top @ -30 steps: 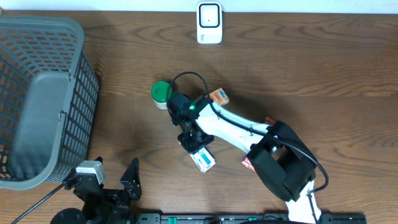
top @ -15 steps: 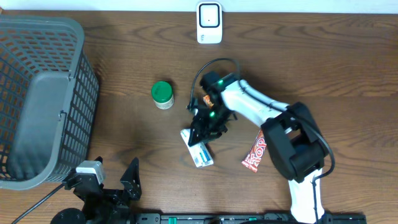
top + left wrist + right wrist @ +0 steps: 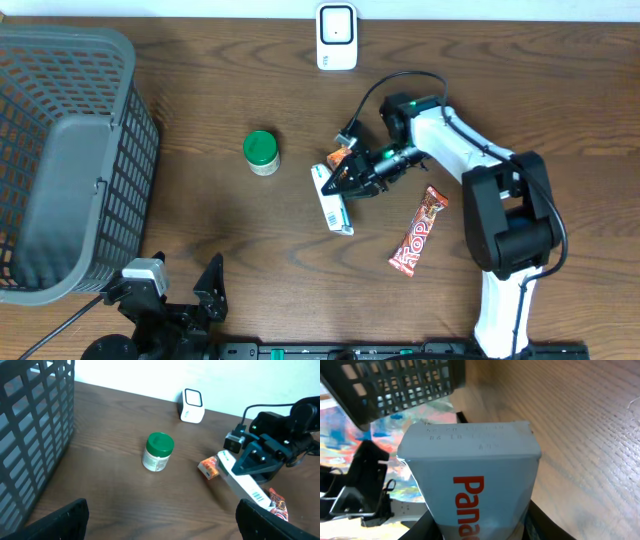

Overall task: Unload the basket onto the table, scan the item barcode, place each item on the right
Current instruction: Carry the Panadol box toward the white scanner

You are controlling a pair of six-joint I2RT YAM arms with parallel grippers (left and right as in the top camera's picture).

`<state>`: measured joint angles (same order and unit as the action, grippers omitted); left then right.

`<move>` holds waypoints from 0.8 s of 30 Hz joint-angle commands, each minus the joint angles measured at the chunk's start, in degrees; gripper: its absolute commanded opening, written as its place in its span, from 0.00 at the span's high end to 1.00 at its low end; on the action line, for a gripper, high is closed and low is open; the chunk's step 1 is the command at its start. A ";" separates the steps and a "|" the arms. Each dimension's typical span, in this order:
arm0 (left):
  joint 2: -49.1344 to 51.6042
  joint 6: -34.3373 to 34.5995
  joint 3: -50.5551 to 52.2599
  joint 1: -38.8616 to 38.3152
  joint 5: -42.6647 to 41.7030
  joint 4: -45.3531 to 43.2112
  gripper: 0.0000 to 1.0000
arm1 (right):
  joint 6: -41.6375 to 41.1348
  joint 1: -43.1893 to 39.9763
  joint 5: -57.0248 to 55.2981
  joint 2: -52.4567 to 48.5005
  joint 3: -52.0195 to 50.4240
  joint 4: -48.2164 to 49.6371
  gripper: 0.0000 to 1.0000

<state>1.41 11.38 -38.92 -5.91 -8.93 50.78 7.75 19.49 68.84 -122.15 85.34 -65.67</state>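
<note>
Black left gripper (image 3: 160,510): nearest the table's front edge, fingers wide apart, holding nothing, well clear of the work.
Red candy bar (image 3: 419,230): flat on the wood, near the right arm. Risk: the arm's elbow sweeps it if it drops low.
White-and-blue box (image 3: 333,200): the item to scan, mid-table, tilted, held near its middle. Its barcode (image 3: 256,496) shows on the upper face at the free, near end. I cannot tell whether that end touches the wood.
Right gripper (image 3: 355,178): fingers clamped near the box's middle, 1 on each long side.
Risk 1: the grip sits near the middle of a long box, so a fast swing could pivot or slip it between the pads.
Risk 2: the barcode lies at the end away from the scanner and faces up, so it probably needs turning or the read fails.
Orange packet (image 3: 340,155): just beside the gripper, likely to be knocked on the way forward.
Green-lidded jar (image 3: 261,152): upright, left of the box, apart from it. Low risk.
Grey basket (image 3: 60,150): far left, well apart.
Scanner (image 3: 336,36): upright at the far edge, well apart from the box.
</note>
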 commanded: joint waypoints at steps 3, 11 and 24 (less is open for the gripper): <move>0.02 -0.11 0.09 -0.28 -0.72 -0.20 0.06 | 5.38 -1.64 3.04 6.80 0.22 -1.97 0.82; 0.02 -0.11 0.09 -0.28 -0.72 -0.20 0.06 | 5.81 -1.60 -9.09 10.64 0.22 -0.90 0.85; 0.02 -0.11 0.09 -0.28 -0.72 -0.20 0.06 | -9.44 0.79 -42.66 10.82 8.83 12.41 0.79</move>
<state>1.41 11.38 -38.92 -5.91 -8.93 50.76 -0.03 18.92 38.57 -112.79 89.95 -53.45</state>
